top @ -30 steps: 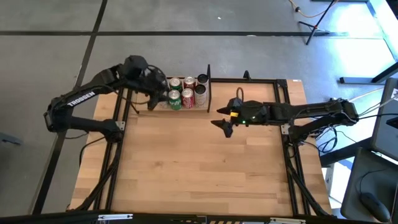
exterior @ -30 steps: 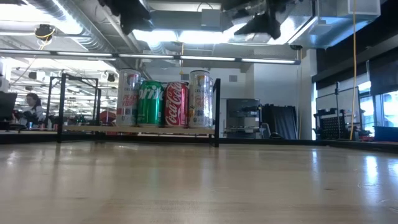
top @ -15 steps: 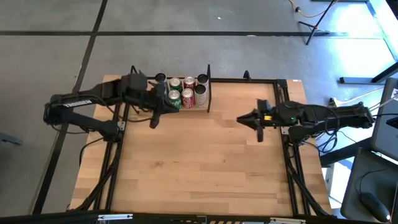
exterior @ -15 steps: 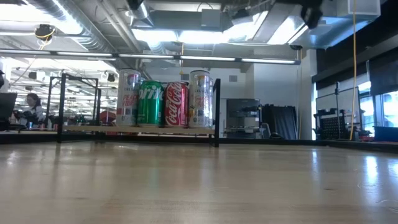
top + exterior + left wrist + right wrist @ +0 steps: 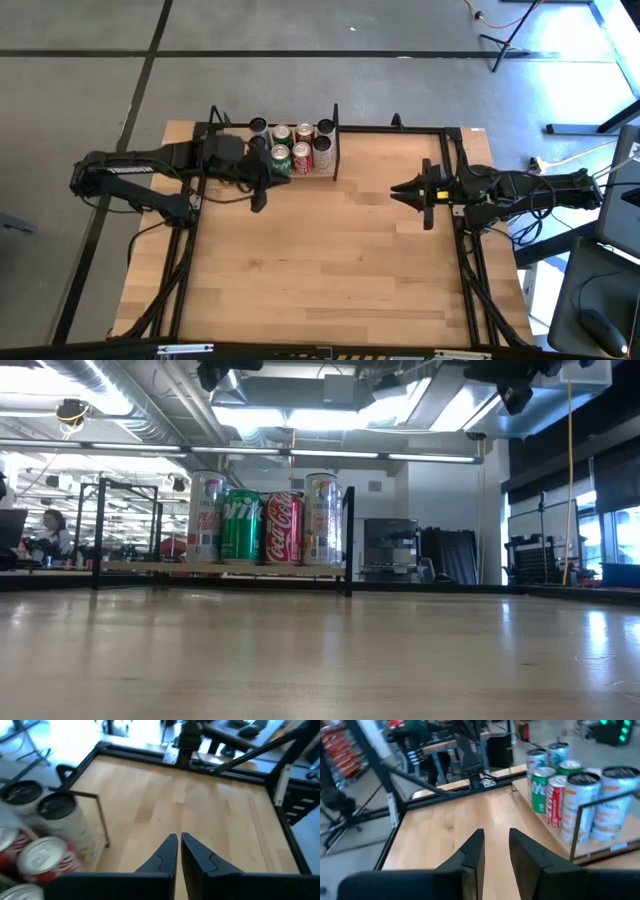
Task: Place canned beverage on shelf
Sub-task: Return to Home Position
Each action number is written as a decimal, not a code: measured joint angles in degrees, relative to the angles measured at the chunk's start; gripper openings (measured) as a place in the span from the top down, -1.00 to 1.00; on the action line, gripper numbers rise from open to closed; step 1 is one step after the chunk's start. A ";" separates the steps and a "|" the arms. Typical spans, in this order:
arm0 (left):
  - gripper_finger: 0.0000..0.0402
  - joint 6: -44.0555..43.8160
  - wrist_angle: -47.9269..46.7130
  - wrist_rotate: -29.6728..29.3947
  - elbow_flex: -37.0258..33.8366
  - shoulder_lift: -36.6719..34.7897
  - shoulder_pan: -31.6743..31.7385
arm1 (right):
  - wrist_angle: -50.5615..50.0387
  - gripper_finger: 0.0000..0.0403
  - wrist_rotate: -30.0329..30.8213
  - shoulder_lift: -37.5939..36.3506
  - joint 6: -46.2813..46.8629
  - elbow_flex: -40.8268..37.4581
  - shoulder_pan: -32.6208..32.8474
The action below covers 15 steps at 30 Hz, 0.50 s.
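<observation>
Cans (image 5: 297,150) set upright on the shelf (image 5: 130,567). Nearest across the counter (image 5: 320,270): left tool (image 5: 258,195), fingers pressed together and empty, just short of the shelf; right tool (image 5: 412,190) well off to the right, fingers slightly parted, empty. Beyond the left tool, the cans in two rows against the black post (image 5: 335,140). Both pulled back since a second ago, left off the cans, right toward its side.
</observation>
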 joint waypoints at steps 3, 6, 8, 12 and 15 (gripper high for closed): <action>0.95 0.35 8.40 -0.49 -5.79 -1.63 -2.57 | 0.26 0.63 -3.09 -1.47 -4.08 0.00 0.00; 0.95 0.35 19.53 -0.49 -13.26 -2.95 -4.63 | 0.18 0.62 -4.28 -2.42 -7.51 0.00 0.00; 0.95 0.54 25.87 -0.66 -18.08 -4.20 -5.62 | 0.03 0.62 -4.26 -2.46 -9.13 0.00 0.00; 0.95 0.53 34.28 -2.12 -26.97 -8.42 -6.68 | -0.74 0.62 -4.24 -3.18 -10.84 -0.14 0.00; 0.95 0.19 38.57 -2.24 -32.74 -12.99 -7.25 | 2.52 0.62 -4.24 -4.15 -9.81 -3.28 0.00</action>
